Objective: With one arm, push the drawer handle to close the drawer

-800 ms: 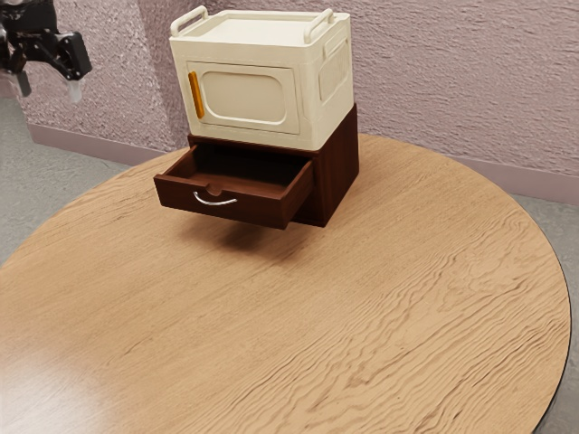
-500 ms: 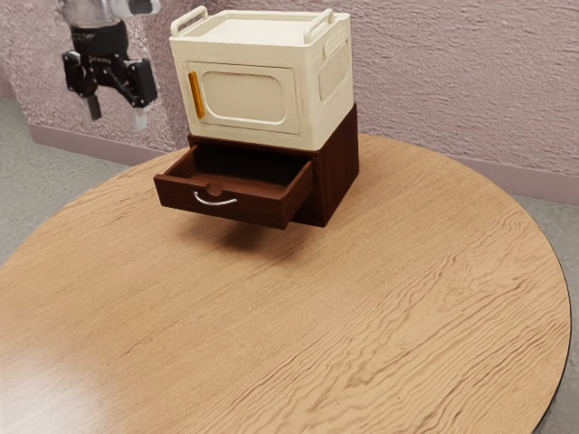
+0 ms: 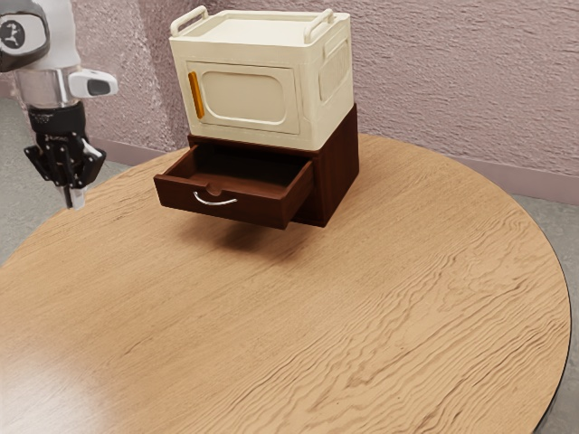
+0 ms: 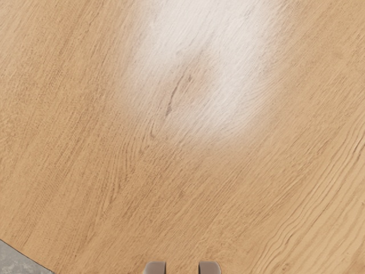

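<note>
Exterior view: the drawer (image 3: 258,211) juts open from the dark cabinet (image 3: 339,172) on the surface (image 3: 362,316), its handle (image 3: 215,203) facing out; the gripper (image 3: 72,202) hangs apart from it. Likely rigid and fairly light to slide, handle thin and slippery: push squarely at its middle, no grasp needed. Wrist view: narrow, empty gap between the fingertips

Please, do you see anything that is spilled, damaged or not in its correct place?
Only the drawer stands out: it sticks out from the brown cabinet, over the table, so it looks left open. The cream cabinet on top seems level, its door shut. I see no spill or damage.
</note>
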Robot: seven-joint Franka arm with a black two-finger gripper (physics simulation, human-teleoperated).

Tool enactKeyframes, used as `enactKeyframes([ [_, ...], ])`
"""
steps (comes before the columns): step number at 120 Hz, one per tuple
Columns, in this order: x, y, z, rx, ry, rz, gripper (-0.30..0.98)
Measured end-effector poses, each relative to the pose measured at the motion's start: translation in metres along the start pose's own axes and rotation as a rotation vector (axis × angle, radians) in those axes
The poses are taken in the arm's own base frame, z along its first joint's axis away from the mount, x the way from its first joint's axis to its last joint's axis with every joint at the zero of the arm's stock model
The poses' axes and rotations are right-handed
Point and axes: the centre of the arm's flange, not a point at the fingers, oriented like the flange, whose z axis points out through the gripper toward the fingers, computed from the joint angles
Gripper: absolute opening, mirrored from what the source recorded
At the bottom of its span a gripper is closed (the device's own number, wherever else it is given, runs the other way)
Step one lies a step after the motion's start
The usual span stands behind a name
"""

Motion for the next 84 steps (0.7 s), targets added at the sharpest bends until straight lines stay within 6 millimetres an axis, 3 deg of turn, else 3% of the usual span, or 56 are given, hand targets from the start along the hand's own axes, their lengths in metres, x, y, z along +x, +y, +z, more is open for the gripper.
enactKeyframes([
  [13,0.01,0.001,0.038,0.015,-0.011,-0.009,-0.06],
  [29,0.026,-0.002,0.067,0.035,0.038,-0.022,-0.08],
  [61,0.085,0.008,0.098,0.081,0.139,-0.038,-0.1],
  [84,0.114,0.006,0.113,0.095,0.21,-0.052,-0.1],
])
